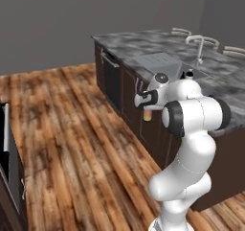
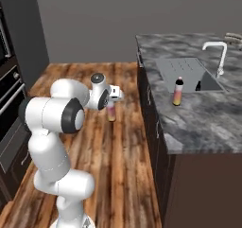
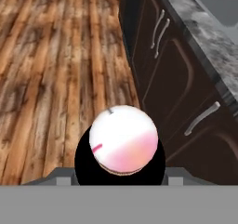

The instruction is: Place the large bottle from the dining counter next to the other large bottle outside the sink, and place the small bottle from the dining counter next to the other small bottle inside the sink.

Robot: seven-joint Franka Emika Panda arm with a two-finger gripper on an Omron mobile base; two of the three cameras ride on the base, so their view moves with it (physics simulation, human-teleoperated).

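Note:
My gripper [image 2: 111,104] is shut on the large bottle [image 2: 111,113], pink fading to yellow, and holds it over the wooden floor, left of the counter's dark cabinet front. This bottle [image 1: 148,114] hangs below the hand, and its round pale-pink end [image 3: 123,144] faces the hand camera. The other large bottle [image 2: 177,92], same colours with a dark cap, stands upright on the marbled counter [image 2: 198,123] just outside the sink [image 2: 186,71]. Its cap [image 1: 190,74] peeks over my arm. One small dark bottle stands in the sink.
A tall arched faucet [image 2: 218,57] rises at the sink's far side. Dark cabinet doors with handles [image 3: 186,93] face the gripper. Dark oven units [image 2: 9,94] line the left wall. Chair backs [image 1: 182,32] stand beyond the counter. Open wooden floor [image 1: 72,129] lies to the left.

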